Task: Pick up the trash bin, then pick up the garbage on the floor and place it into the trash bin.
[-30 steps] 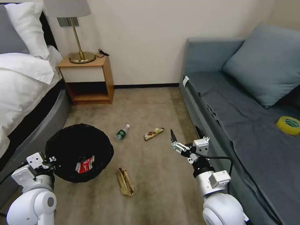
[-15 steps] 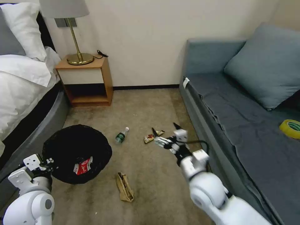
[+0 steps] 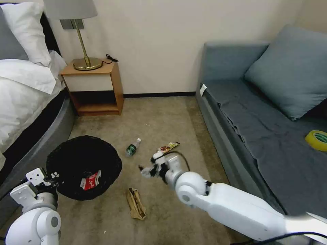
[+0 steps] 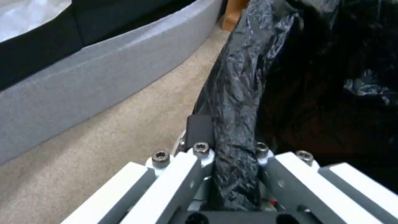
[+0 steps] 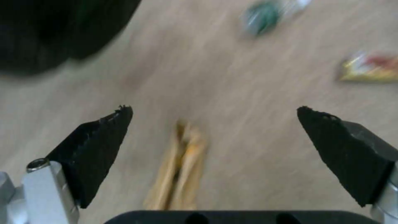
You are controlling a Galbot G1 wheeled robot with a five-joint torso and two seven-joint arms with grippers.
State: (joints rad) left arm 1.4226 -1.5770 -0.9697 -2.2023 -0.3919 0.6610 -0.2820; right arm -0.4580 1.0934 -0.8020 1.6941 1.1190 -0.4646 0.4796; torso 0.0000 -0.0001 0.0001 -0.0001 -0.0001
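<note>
Swinging in from beside the sofa, the right gripper (image 3: 147,170) has crossed over the carpet toward the middle of the floor since the earlier frames and now hangs above the open patch between the snack wrapper (image 3: 167,147) and the paper wad (image 3: 136,203). Its two black fingertips (image 5: 101,137) are spread wide with nothing between them. The right wrist view looks down past them at the tan paper wad (image 5: 179,169) lying lengthwise on the carpet (image 5: 215,93) directly below the gap, with the bottle (image 5: 265,14) and the brown-gold snack wrapper (image 5: 369,68) farther off and the dark edge of the trash bin (image 5: 49,31) to one side.

The left gripper (image 4: 230,155) has not changed place: it sits low at the robot's left, pinching the rim of the trash bin (image 4: 236,102), the wrinkly black bag pressed between its white fingers. In the head view the trash bin (image 3: 83,153) is held up off the carpet near the bed (image 3: 24,102), and the red-and-white packet (image 3: 91,180) already lies inside it.

The clear green-labelled bottle (image 3: 132,147) lies on its side just beyond the bin, the snack wrapper a little to its right. A wooden nightstand (image 3: 93,86) with a brass lamp (image 3: 80,41) stands against the wall. On the grey sofa (image 3: 259,129) at the right rests a yellow tape roll (image 3: 316,139).
</note>
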